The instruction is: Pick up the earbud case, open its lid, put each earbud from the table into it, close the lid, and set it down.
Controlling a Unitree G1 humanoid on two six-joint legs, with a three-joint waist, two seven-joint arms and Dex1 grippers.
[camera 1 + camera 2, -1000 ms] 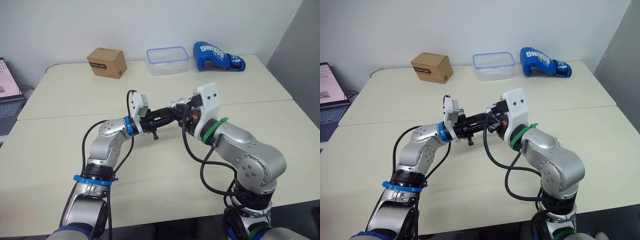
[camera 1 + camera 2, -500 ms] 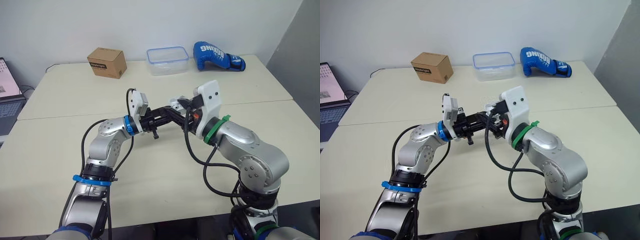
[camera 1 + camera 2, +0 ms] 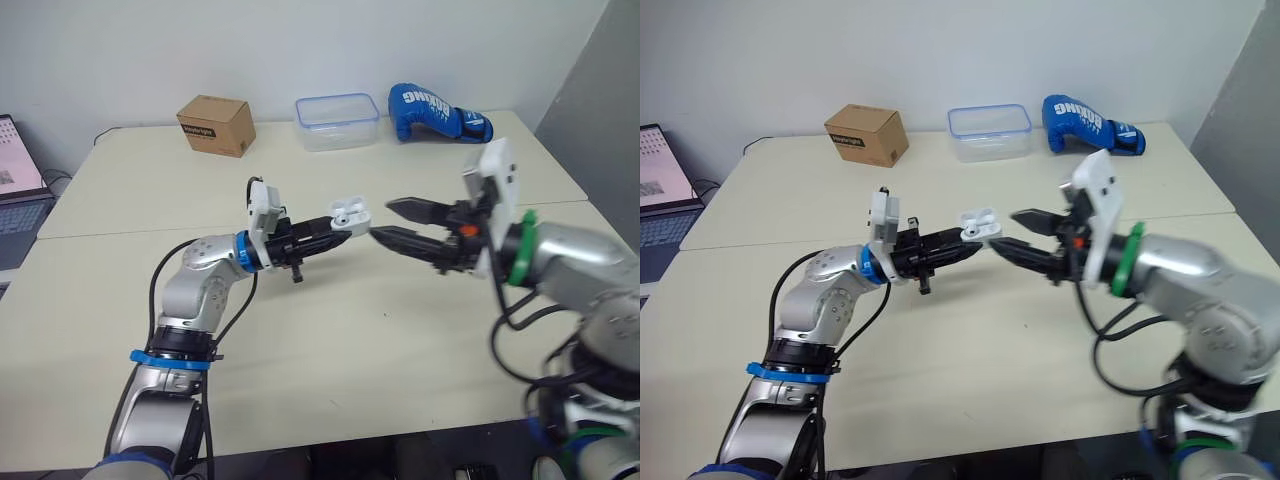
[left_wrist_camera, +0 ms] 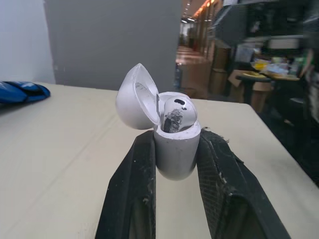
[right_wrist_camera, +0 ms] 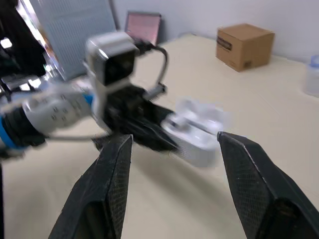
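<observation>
Above the desk (image 3: 300, 330), the left end effector (image 3: 336, 225) clamps the case (image 3: 348, 210), lid open, one earbud (image 4: 178, 110) seated; the right end effector (image 3: 381, 219), spread wide and empty, points at the case from just beside it.

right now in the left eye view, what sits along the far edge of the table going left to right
brown cardboard box → clear plastic container with a blue rim → blue boxing glove
</observation>
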